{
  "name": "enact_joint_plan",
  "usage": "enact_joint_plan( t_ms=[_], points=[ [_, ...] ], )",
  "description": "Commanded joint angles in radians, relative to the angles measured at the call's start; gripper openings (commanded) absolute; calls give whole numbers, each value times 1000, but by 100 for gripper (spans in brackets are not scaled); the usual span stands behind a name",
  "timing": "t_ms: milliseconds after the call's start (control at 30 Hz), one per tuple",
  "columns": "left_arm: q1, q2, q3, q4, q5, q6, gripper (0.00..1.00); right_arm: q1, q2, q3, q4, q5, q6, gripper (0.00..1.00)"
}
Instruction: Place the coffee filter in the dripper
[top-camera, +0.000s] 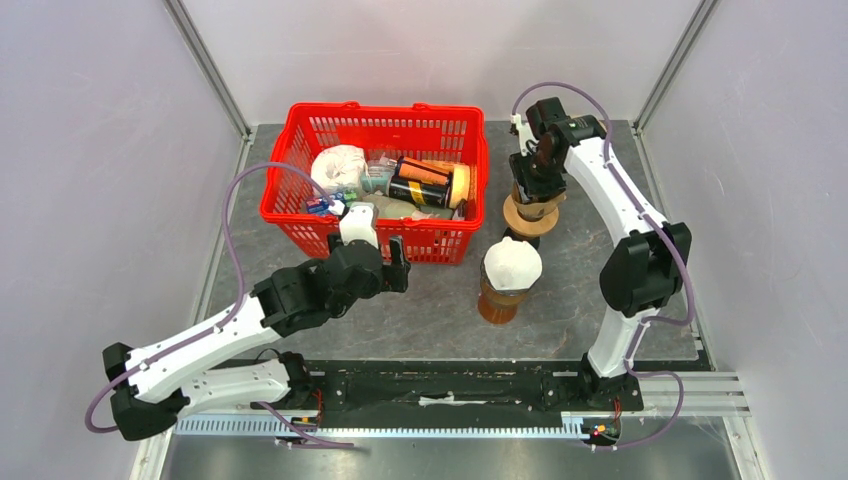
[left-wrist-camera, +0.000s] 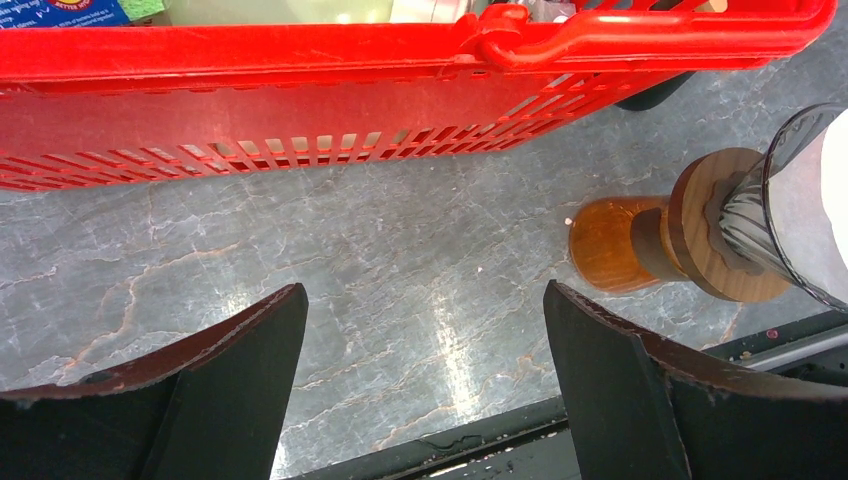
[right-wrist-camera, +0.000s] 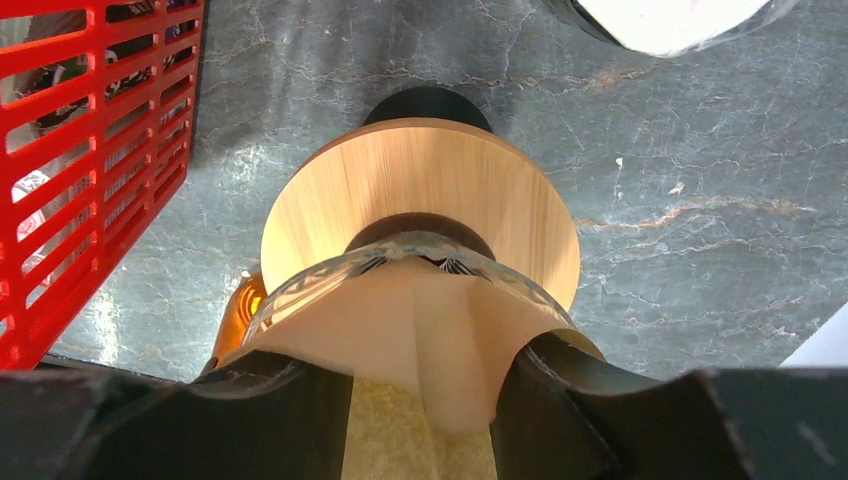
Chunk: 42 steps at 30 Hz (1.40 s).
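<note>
1. The right gripper (right-wrist-camera: 425, 362) hangs straight over the dripper (right-wrist-camera: 400, 258), pointing down so that the paper goes in point first. The tan filter (right-wrist-camera: 420, 320) already sits inside the glass cone, with its upper fold rising between the two fingers.
2. The jaws stand on either side of that fold and the paper fills the gap. I cannot tell whether they are pinching it or have let go.
3. The left gripper (left-wrist-camera: 425, 292) is wide open and holds nothing. It hovers well above the table (left-wrist-camera: 380, 250), probably parked out of the way.
4. In the top view the dripper is at about 1 o'clock from the middle of the table. The red basket (top-camera: 430, 243) is just beside it at 9 o'clock.
5. A second dripper (top-camera: 510, 265) with a white filter stands close by at about 6 o'clock from the first. The left gripper is at 9 o'clock from that one.
6. The basket wall on one side and the second dripper on the near side leave little room. Toward 3 o'clock the table is bare stone.
7. Straight up looks like the safest way out for the right gripper. A sideways pull could drag the filter out or tip the dripper off its wooden ring (right-wrist-camera: 420, 180).
</note>
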Motion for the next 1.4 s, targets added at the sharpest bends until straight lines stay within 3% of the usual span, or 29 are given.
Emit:
enact_joint_plan(
  t_ms=[0, 133, 300, 333, 833, 1267, 1367],
  points=[
    [1, -31, -1, 7, -47, 38, 95, 1, -80, 50, -17, 17, -6, 54],
    [2, -41, -6, 7, -48, 39, 95, 2, -84, 47, -32, 22, -7, 54],
    [3, -47, -6, 7, -45, 40, 95, 2, -78, 42, -33, 42, -3, 30],
    [1, -48, -6, 6, -45, 40, 95, 2, -75, 44, -33, 38, -2, 29],
    [1, -84, -24, -9, -61, 18, 95, 13, 30, -24, 3, 39, 24, 28],
    [2, -75, -27, -14, -72, 13, 95, 14, 28, -94, 47, 44, 60, 28],
    [2, -73, -25, -14, -70, 13, 95, 13, 5, -67, 42, 56, 66, 34]
  ],
)
